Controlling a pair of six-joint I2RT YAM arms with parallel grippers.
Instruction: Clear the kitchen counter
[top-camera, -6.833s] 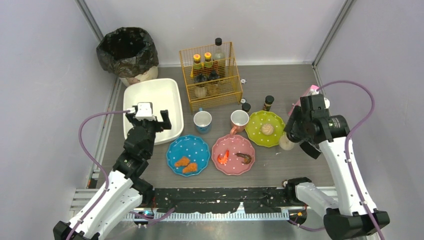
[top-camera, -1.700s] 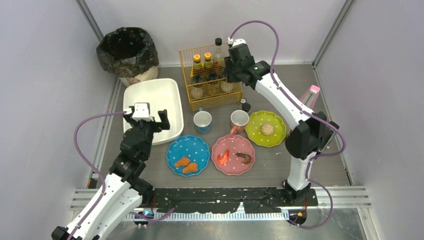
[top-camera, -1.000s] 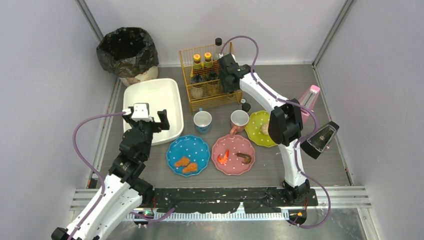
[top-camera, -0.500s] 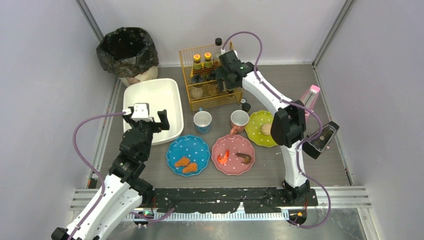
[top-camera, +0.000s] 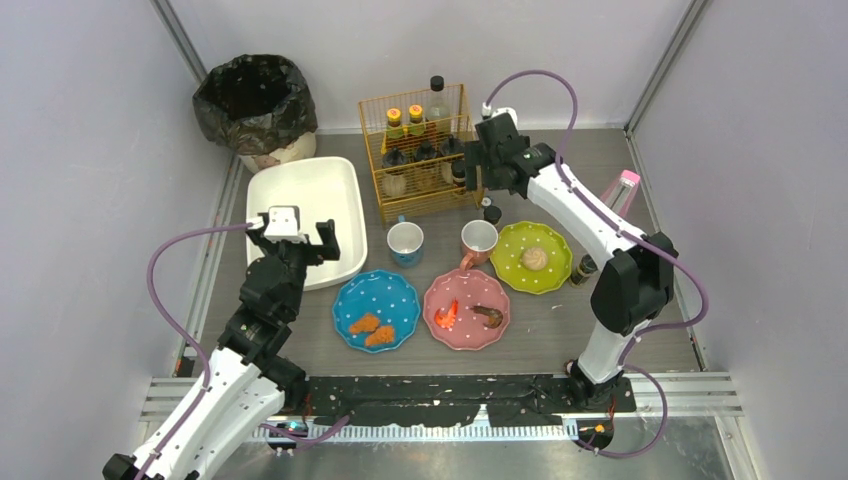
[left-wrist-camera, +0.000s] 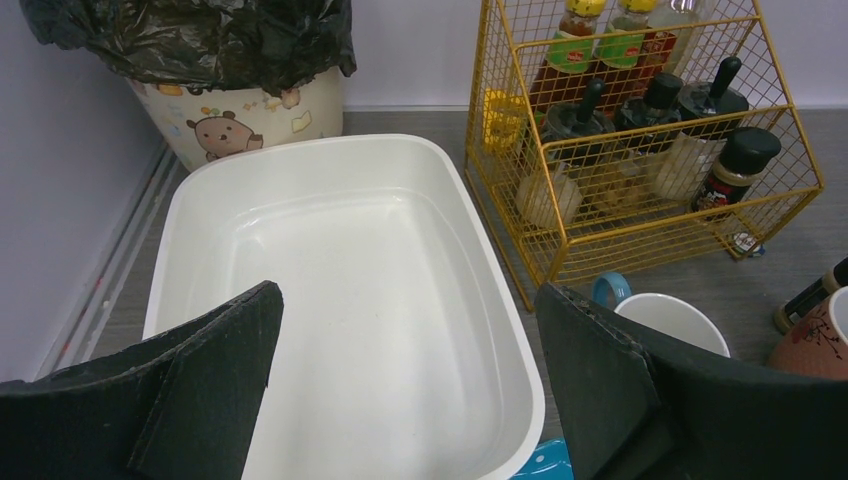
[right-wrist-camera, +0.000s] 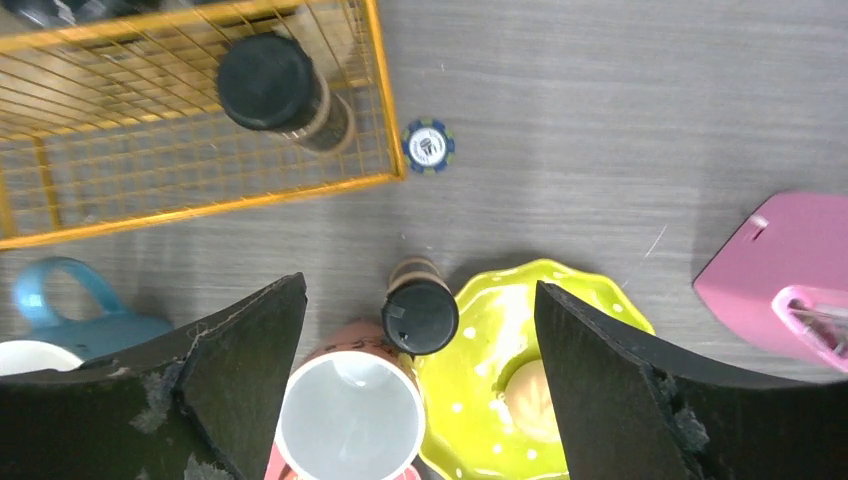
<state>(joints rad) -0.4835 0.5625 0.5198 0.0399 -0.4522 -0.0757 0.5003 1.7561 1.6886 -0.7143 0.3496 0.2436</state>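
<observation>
Both left hand (left-wrist-camera: 408, 330) and right hand (right-wrist-camera: 420, 290) gape empty; only the top view shows the shrimp (top-camera: 447, 314).

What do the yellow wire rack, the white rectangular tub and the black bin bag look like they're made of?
The yellow wire rack looks like coated or painted metal: thin straight rods in a glossy grid. The white rectangular tub is probably moulded plastic, smooth and semi-glossy with rounded corners, though enamel can't be ruled out. The black bin bag looks like thin plastic film, crinkled and shiny.
</observation>
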